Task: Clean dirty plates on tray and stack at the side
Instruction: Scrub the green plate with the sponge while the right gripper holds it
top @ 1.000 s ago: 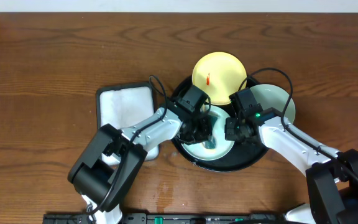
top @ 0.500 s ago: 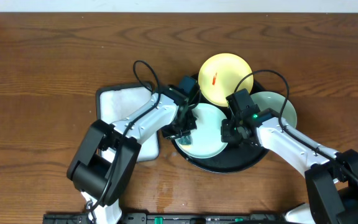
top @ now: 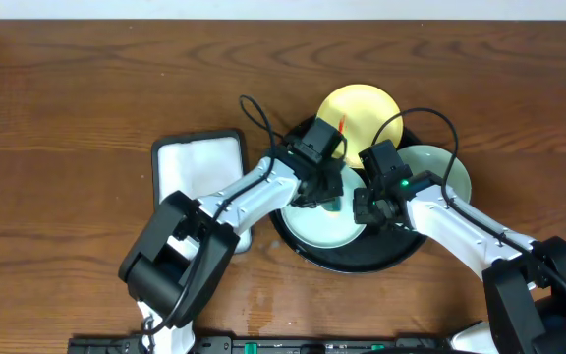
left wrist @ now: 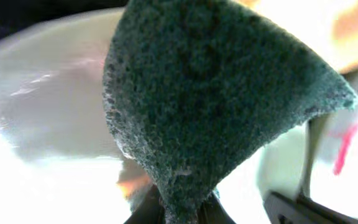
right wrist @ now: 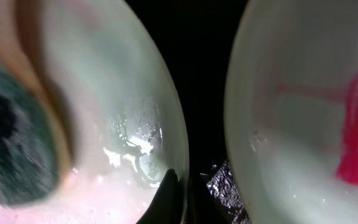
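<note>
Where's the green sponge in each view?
Overhead: sponge just right of picture centre, on the near mint plate.
Left wrist: sponge fills the middle of the picture, the plate behind it at left.
Right wrist: sponge is a blurred dark patch at the left edge.
Shared landmark: that mint plate, which fills the left half of the right wrist view.

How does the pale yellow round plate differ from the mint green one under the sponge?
The pale yellow round plate shows a red smear; the pale mint green round plate shows no clear one. The yellow plate sits untouched at the far rim of the glossy black round tray; the mint one lies mid-tray, the left hand holding a dark green sponge against it. Both are small and round.
</note>
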